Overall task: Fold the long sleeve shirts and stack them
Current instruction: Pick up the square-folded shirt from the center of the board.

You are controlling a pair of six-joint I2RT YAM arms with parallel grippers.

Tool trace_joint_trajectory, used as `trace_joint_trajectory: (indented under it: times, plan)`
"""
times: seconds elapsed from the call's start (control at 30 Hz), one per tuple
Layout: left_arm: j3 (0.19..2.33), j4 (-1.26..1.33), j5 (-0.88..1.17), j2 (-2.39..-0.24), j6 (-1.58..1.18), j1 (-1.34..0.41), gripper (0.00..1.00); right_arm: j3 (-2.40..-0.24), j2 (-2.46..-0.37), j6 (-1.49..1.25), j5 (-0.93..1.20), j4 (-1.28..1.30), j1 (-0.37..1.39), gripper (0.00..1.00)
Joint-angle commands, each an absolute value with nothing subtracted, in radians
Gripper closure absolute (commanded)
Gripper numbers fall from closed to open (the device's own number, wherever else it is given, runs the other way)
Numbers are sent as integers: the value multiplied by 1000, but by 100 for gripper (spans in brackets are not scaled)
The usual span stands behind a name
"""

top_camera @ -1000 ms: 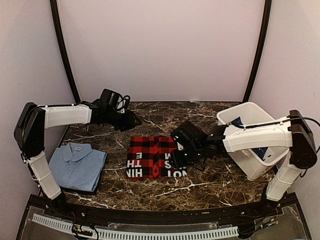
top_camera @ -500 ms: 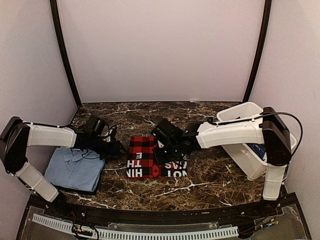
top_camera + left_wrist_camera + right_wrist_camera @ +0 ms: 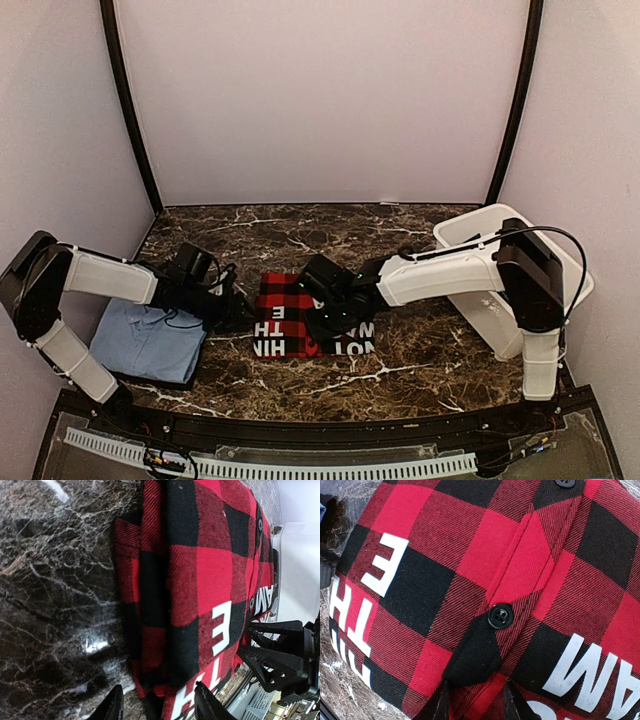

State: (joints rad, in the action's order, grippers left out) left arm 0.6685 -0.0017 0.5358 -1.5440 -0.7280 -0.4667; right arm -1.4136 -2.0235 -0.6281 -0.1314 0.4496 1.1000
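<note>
On the left, the light blue shirt [image 3: 148, 342] lies folded on the dark table [image 3: 420, 350], in the same spot as a second ago. The left claw [image 3: 238, 312] has changed the most. A second ago it was up at the back of the table. Now it has come down low, right at the left edge of the red-and-black shirt [image 3: 285, 320]. Its wrist camera shows its two fingers spread wide apart, with the shirt's edge between them and nothing held yet.

The red-and-black shirt sits folded in the middle of the table, white letters up. It has not moved.

The right claw [image 3: 325, 318] was over by the shirt's right side. Now it has slid across and hangs over the middle of the shirt, near a black button [image 3: 500, 615]. Its fingers are spread apart too and grip nothing. The white bin [image 3: 470, 235] stands at the far right.

I think both claws are getting ready to grab the folded red shirt and lift it onto the blue one.
</note>
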Motion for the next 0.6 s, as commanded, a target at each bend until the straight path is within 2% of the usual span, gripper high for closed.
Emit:
trace_joint_trajectory:
  times: [0.0,0.27,0.57]
  plan:
    - [661,17,537,-1577,-730,-467,55,-1433,-1950,-638,-128,469,1115,66]
    - [700,-18,479,-1623,-713,-485,57,-1429,-1833,-632,-196,500,1110,65]
    - [733,-45,409,-1696,-727,-537,67,-1319,-1741,-640,-217,477,1071,64]
